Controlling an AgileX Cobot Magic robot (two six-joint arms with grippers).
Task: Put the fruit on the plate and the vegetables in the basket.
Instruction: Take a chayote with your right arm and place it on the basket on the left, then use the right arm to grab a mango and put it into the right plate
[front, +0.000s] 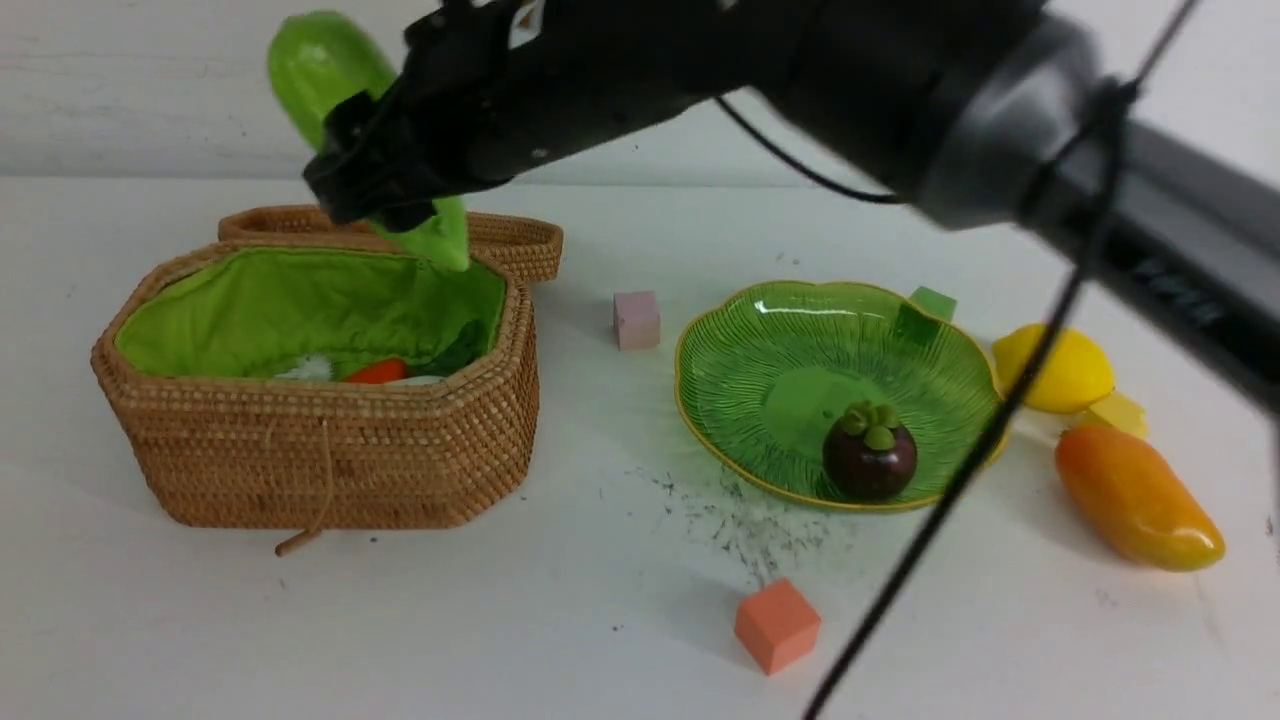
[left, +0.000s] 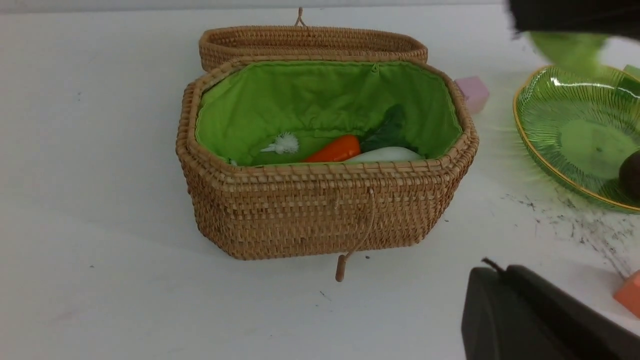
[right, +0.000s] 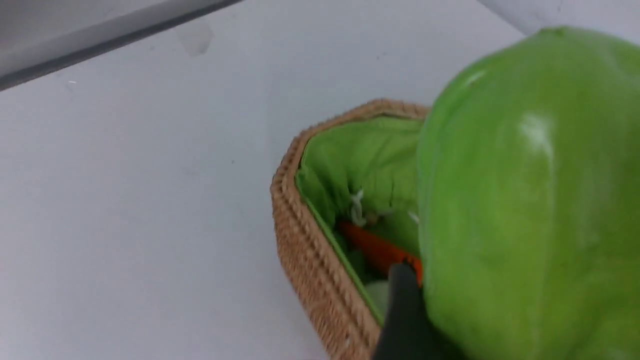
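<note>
My right gripper (front: 385, 175) is shut on the light green gourd (front: 322, 68), holding it tilted above the back of the open wicker basket (front: 330, 450). In the right wrist view the gourd (right: 530, 200) fills the right part of the frame, and one dark finger (right: 400, 300) presses its side. The orange carrot (left: 334, 149) and white radish (left: 387, 155) lie inside the basket (left: 325, 210). The mangosteen (front: 869, 452) sits on the green plate (front: 780, 350). The lemon (front: 1060, 370) and mango (front: 1135, 497) lie on the table right of the plate. My left gripper (left: 500, 272) is shut and empty, high over the table.
The basket lid (front: 510, 240) lies open behind the basket. Small cubes are scattered about: pink (front: 636, 319), orange (front: 777, 624), green (front: 930, 303) behind the plate, yellow (front: 1118, 412) by the lemon. A cable (front: 950, 480) hangs from the right arm across the plate.
</note>
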